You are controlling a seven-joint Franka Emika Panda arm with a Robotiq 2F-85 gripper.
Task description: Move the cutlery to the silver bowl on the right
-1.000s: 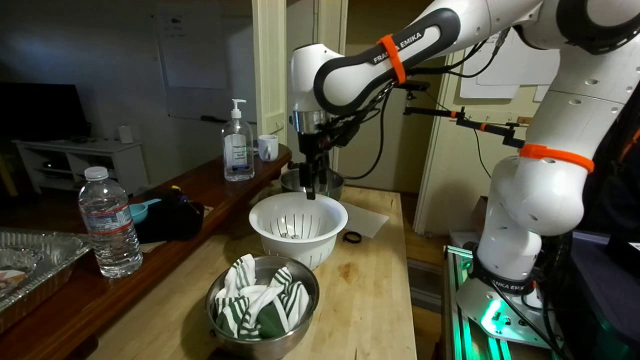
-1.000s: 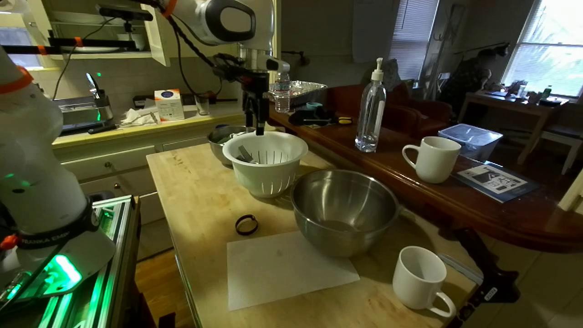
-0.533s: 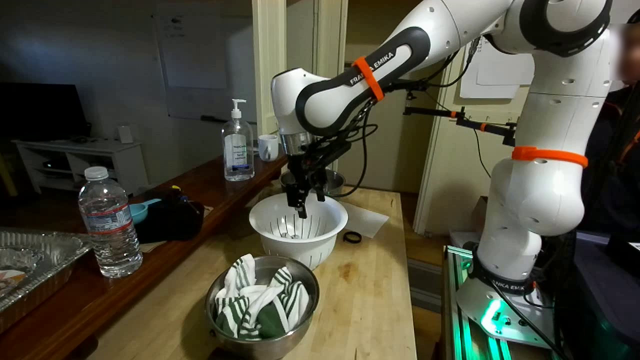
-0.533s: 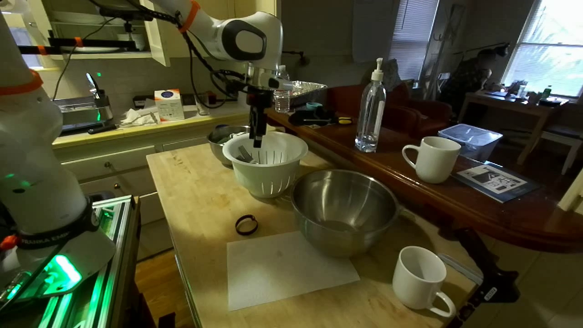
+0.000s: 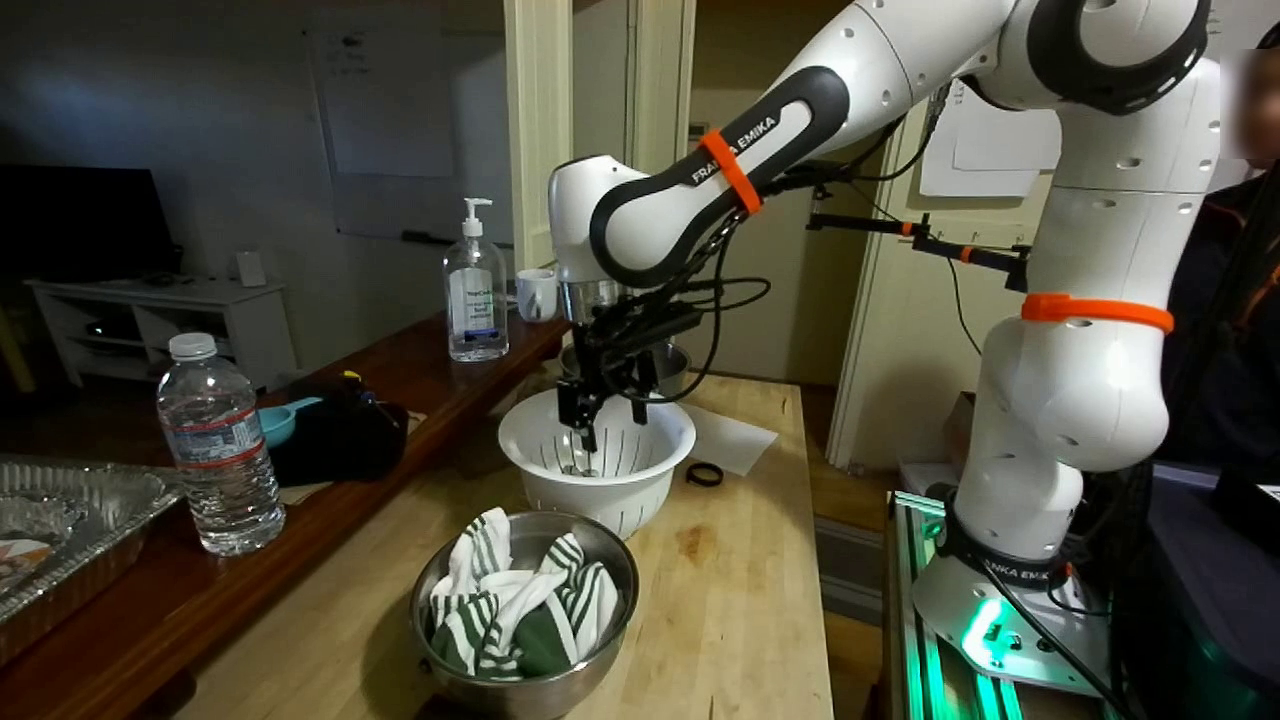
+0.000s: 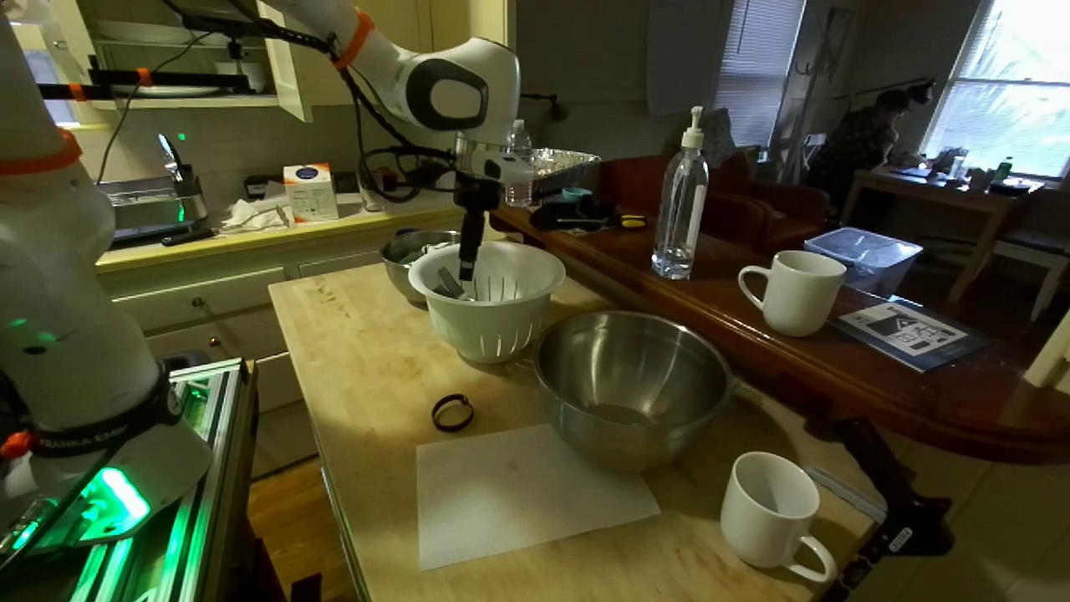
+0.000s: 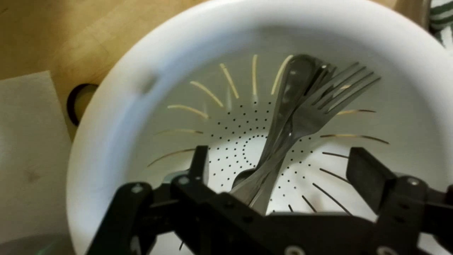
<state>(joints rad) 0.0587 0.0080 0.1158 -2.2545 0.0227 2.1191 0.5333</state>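
The cutlery (image 7: 306,120) lies crossed in the white ribbed colander bowl (image 6: 489,318). It includes a fork and a piece with a riveted handle. In exterior views it shows as grey handles (image 6: 450,284) and small ends (image 5: 578,470). My gripper (image 7: 278,156) is open and empty, pointing down over the colander. Its jaws stand wide apart on either side of the cutlery in the wrist view, and the gripper body hides the lower ends. The gripper (image 5: 613,430) has its fingertips down inside the colander. The silver bowl (image 6: 631,393) stands empty beside the colander, partly hidden behind it here (image 5: 672,365).
A metal bowl (image 5: 615,590) with green-and-white cloths (image 5: 525,610) stands on the colander's far side from the silver bowl. A dark ring (image 6: 452,413), a white sheet (image 6: 535,493) and a mug (image 6: 769,510) lie nearby. A raised wooden ledge (image 6: 710,313) holds bottles.
My gripper has come down from above the colander into it and has turned, so its two fingers stand apart in an exterior view. The cutlery and bowls have not moved.
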